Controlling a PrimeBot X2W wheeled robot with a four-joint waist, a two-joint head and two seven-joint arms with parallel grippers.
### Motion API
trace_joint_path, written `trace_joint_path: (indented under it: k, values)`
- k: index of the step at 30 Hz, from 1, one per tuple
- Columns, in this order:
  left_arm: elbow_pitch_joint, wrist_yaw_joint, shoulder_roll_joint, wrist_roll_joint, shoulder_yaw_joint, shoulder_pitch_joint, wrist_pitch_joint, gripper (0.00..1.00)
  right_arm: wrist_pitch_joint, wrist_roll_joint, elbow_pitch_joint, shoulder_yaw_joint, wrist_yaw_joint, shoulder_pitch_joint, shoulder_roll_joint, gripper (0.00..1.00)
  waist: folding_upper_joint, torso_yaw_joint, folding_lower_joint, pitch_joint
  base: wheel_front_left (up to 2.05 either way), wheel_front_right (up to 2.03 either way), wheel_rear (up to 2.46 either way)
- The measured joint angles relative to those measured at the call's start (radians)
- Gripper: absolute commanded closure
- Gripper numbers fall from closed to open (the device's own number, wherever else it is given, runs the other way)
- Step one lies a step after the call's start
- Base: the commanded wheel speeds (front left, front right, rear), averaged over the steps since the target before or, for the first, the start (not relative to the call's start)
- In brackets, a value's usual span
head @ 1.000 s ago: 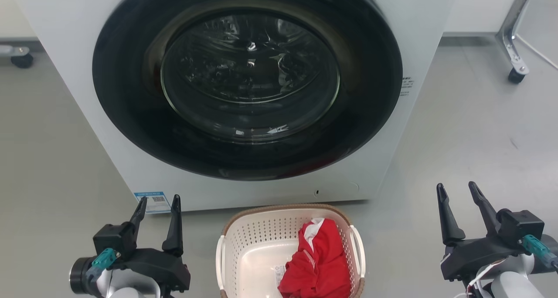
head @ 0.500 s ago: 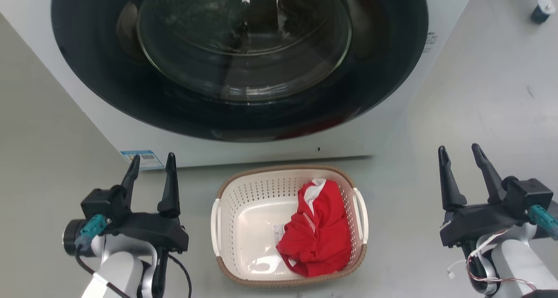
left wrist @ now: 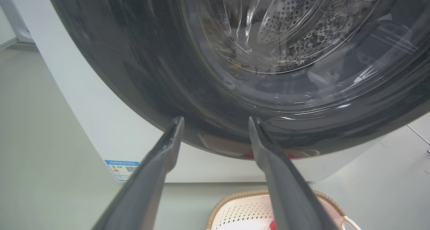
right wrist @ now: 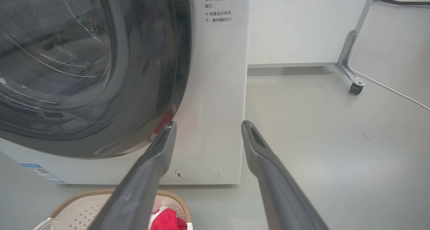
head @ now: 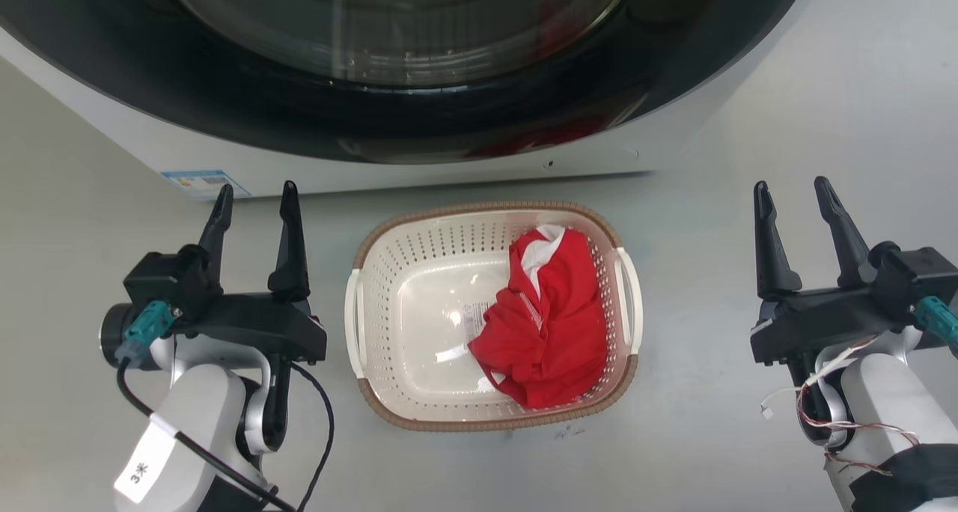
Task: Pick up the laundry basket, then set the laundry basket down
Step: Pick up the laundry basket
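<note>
**Cream, red and black by the washer**

The laundry basket (head: 419,272) is cream-white, patterned with rows of small holes, with a brown woven-look rim. The garment (head: 550,332) in it is red with white trim. The washing machine (head: 419,177) is white with a glossy black door ring. The floor (head: 711,422) is pale grey.

Laundry basket (head: 389,272): glossy cream plastic w/ brown woven-look rim; red garment (head: 554,325) is matt cloth. Washing machine (head: 449,134) door's glossy dark w/ clear glass, floor (head: 711,272) smooth matt grey.
</note>
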Motion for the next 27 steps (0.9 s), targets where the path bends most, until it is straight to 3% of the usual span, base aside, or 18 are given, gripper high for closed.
trace_joint_path:
  k: [9, 27]
  values:
    - [0.045, -0.018, -0.011, -0.017, 0.008, -0.077, 0.002, 0.0, -0.002, -0.012, 0.046, 0.003, 0.01, -0.082, 0.012, 0.0, 0.0, -0.002, -0.0001, 0.101, 0.0, 0.0, 0.0]
    - [0.297, -0.097, -0.03, -0.045, -0.023, -0.286, 0.152, 0.0, 0.016, -0.036, 0.286, 0.071, 0.072, -0.303, 0.044, 0.0, 0.0, 0.001, -0.0001, 0.25, 0.0, 0.0, 0.0]
